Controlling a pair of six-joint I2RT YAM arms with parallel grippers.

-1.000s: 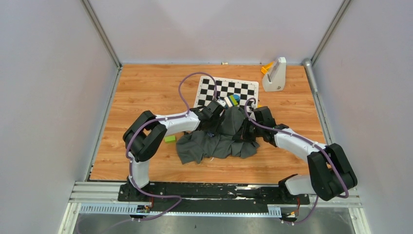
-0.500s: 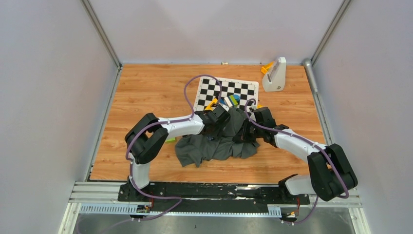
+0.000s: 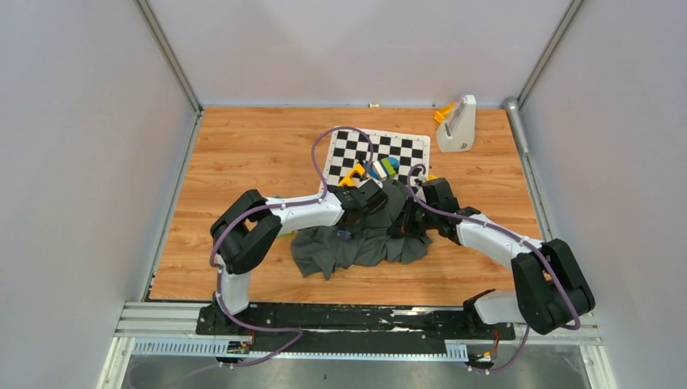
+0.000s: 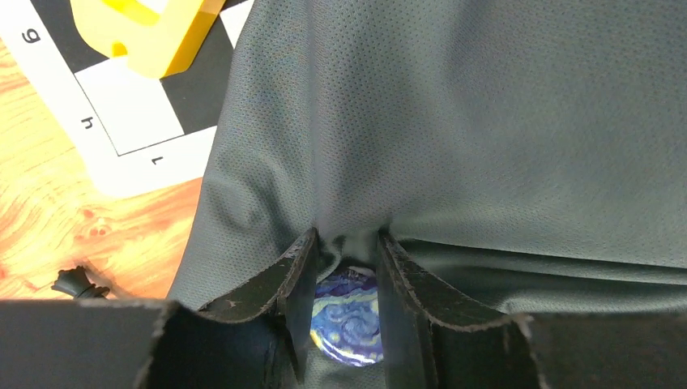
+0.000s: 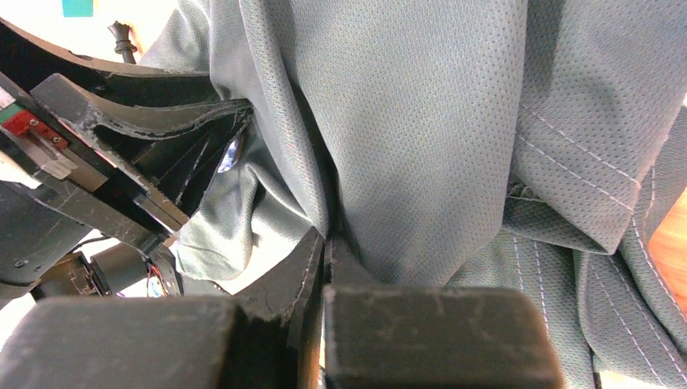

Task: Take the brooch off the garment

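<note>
The dark grey garment [image 3: 356,247] lies bunched on the wooden table, its far edge on the chequered board [image 3: 356,146]. The brooch [image 4: 348,318] is a round blue and yellow swirl-patterned badge on the fabric. My left gripper [image 4: 347,243] is pressed into a fold of the garment [image 4: 486,121], one finger on each side of the brooch, part open. In the top view the left gripper [image 3: 379,197] is at the garment's far side. My right gripper [image 5: 326,239] is shut on a raised fold of the garment [image 5: 421,121], close to the left one [image 3: 409,215].
A yellow block [image 3: 351,174] and a blue-green object [image 3: 387,166] sit on the board beside the left gripper. A white stand with an orange piece [image 3: 456,123] is at the back right. A green block [image 3: 283,232] lies under the left arm. Walls enclose three sides.
My left gripper has moved slightly nearer. The raised fabric has sagged and shifted. The right arm has barely moved.
</note>
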